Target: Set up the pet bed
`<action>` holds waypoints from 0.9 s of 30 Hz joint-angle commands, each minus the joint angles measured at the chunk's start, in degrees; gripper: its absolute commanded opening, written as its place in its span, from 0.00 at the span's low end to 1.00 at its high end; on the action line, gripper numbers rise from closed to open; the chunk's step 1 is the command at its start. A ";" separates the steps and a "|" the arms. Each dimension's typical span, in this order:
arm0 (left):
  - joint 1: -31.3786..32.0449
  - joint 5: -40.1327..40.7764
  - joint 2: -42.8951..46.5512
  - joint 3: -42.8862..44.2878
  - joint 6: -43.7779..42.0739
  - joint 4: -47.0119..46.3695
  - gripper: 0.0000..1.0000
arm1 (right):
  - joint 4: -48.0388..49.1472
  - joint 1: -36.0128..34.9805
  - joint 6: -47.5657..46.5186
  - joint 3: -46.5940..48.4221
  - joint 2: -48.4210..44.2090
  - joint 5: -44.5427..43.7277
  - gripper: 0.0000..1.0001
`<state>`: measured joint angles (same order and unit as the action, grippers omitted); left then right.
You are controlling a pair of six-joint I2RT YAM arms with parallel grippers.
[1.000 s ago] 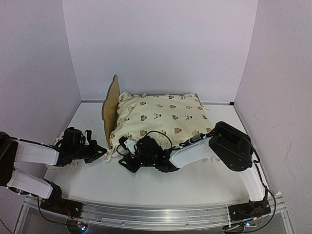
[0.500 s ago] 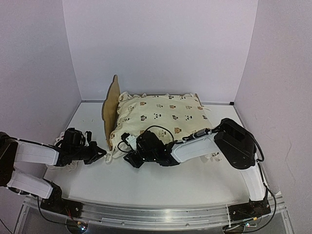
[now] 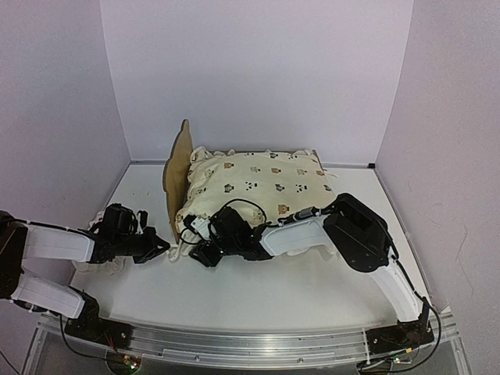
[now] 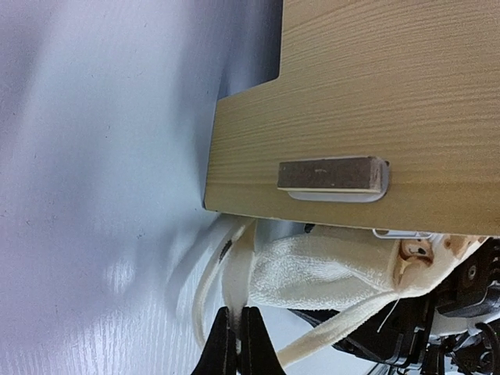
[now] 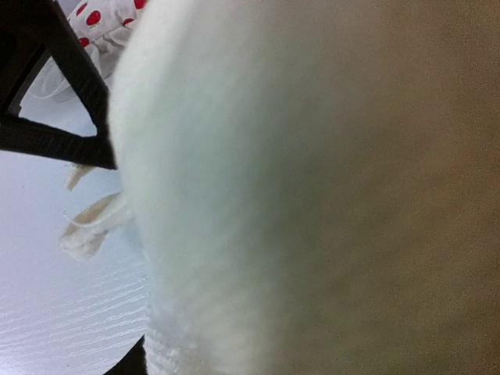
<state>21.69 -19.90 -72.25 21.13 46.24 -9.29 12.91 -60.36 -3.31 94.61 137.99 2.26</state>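
The pet bed stands at the back of the table, its plywood headboard on the left. A cream ruffled cushion with bear faces covers the frame. My left gripper lies low to the left of the cushion's front corner. In the left wrist view the left gripper is shut on a cream tie strap of the cushion, below the headboard. My right gripper presses against the cushion's front left corner. Blurred cushion fabric fills the right wrist view and hides the jaws.
A small white pillow with red spots shows at the top left of the right wrist view, beside a dark part of the left arm. Lilac walls close in the table on three sides. The right arm stretches across in front of the bed.
The right gripper has moved left and slightly back, pressing into the cushion's front corner, and its elbow swung left. The left gripper stays shut on the strap.
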 commanded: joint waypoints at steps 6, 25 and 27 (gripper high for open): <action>-0.16 9.65 11.11 5.37 -6.27 18.81 0.00 | 1.76 0.13 -3.03 -5.44 -4.13 4.69 0.54; -0.16 13.95 10.17 10.64 -9.18 22.22 0.00 | 6.34 -4.65 -2.56 -9.36 -10.72 7.22 0.50; -0.15 13.84 10.18 10.58 -9.15 22.16 0.00 | 6.34 -4.78 -2.26 -5.43 -7.63 5.05 0.46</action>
<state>21.69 -6.31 -61.66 30.00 37.79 13.13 16.63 -63.98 -5.78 81.60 127.44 9.03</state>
